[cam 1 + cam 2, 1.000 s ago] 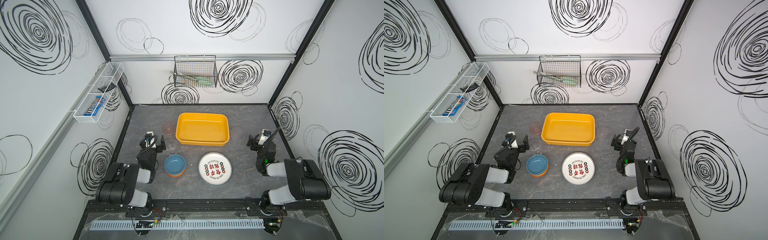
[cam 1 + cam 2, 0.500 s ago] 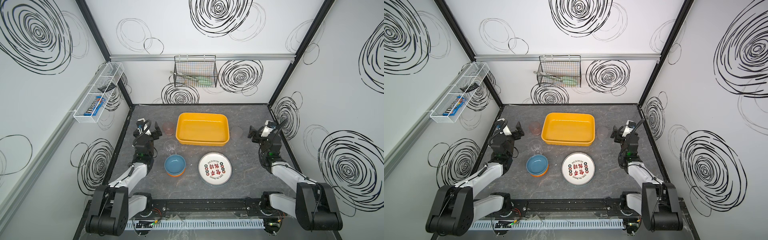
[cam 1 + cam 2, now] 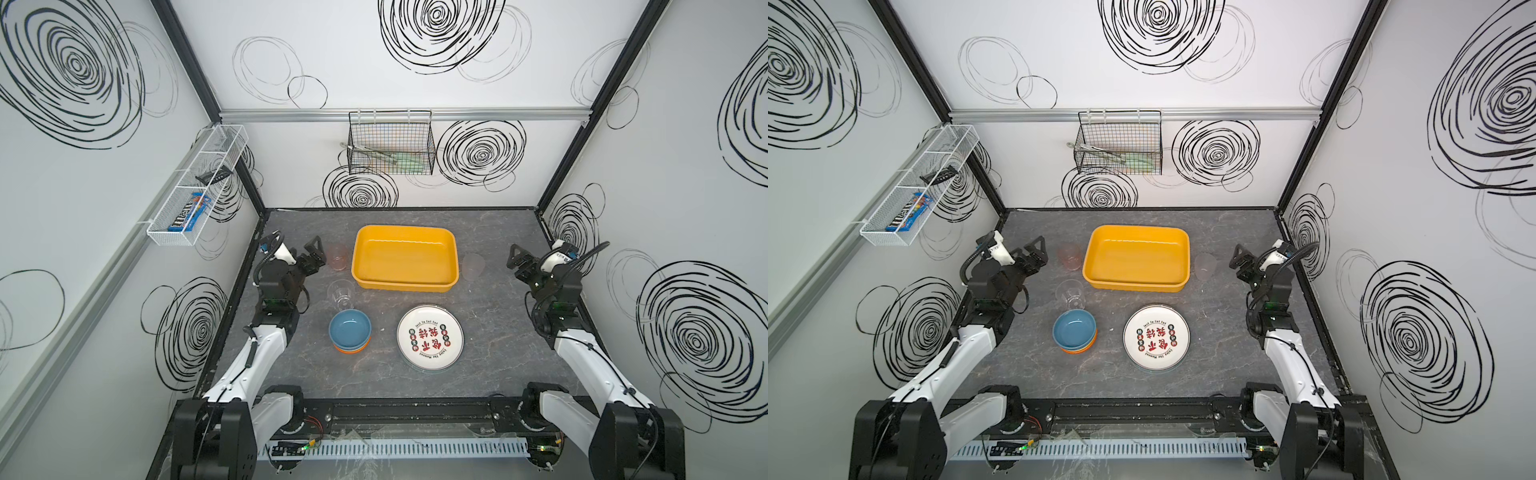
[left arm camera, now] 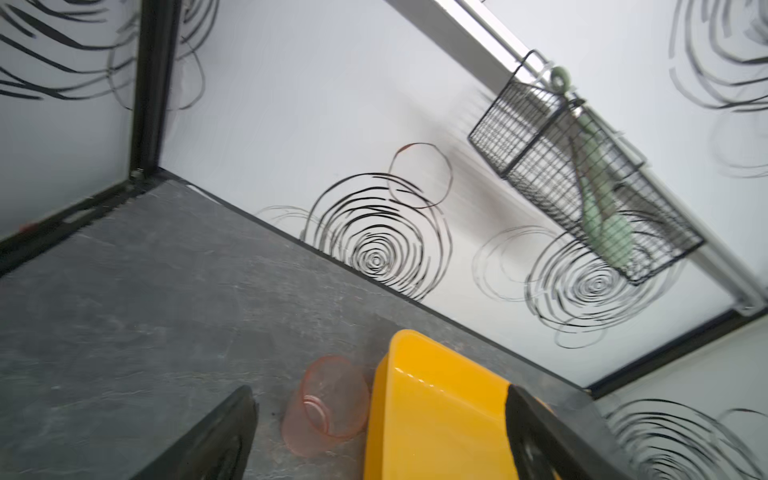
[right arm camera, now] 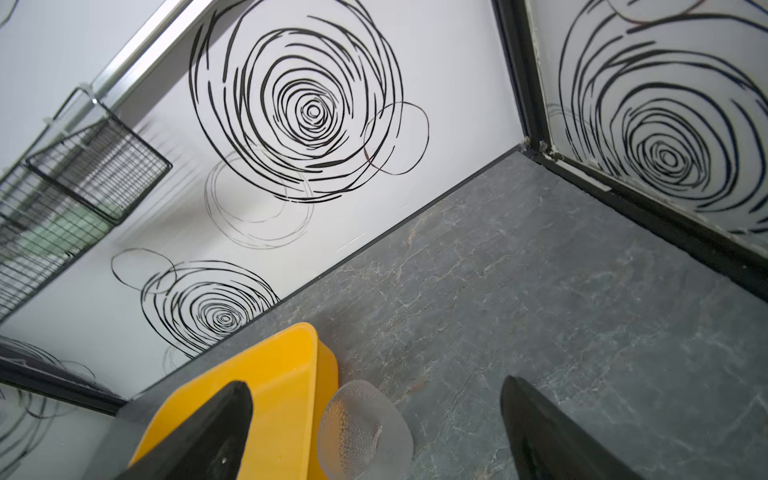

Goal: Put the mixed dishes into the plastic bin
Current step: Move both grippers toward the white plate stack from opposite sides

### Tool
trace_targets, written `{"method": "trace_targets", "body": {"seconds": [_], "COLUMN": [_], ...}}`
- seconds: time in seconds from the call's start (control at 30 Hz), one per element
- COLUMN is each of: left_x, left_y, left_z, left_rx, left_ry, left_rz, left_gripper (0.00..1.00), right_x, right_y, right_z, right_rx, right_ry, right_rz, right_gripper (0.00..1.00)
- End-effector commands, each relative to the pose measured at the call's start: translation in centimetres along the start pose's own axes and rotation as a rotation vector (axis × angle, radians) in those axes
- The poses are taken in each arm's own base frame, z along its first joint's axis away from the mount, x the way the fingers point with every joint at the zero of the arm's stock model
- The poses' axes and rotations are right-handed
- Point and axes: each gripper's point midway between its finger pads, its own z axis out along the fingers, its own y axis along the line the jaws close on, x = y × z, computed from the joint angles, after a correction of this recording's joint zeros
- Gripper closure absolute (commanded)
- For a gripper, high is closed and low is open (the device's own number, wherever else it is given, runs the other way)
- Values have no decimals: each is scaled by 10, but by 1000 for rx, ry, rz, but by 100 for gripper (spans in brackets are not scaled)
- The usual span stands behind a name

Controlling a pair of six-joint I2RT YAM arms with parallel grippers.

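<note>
A: The left fingers (image 4: 220, 440) stand wide apart, empty; the pink cup (image 4: 328, 407) is just ahead between them, hard beside the yellow bin (image 4: 440, 415).
B: I'd bracket one cup wall, close softly, lift over the bin's rim. The right fingers (image 5: 548, 436), as wide and empty, face the frosted cup (image 5: 361, 428) by the bin's other end.
A: A second ago both pairs sat lower, further back from the cups; nothing on the worktop (image 3: 490, 332) has moved.

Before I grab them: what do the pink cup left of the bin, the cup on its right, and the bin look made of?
Pink cup: probably thin translucent plastic, smooth; the table shows through its wall. Right-hand cup: frosted, pebbled surface, clear plastic or glass, cannot tell which. Bin: glossy moulded plastic, judging by bright highlights and rounded corners.
</note>
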Motion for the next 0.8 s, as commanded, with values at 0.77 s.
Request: {"method": "trace_targets", "body": {"seconds": [0.77], "left_x": [174], "left_y": [-129], "left_z": [-65], "left_rx": [238], "left_ry": [980], "left_rz": [51], "left_gripper": [19], "right_x": [104], "right_y": [19], "right_z": [-59], "right_rx": [23], "right_ry": [746], "right_rz": [128], "right_gripper": [36]}}
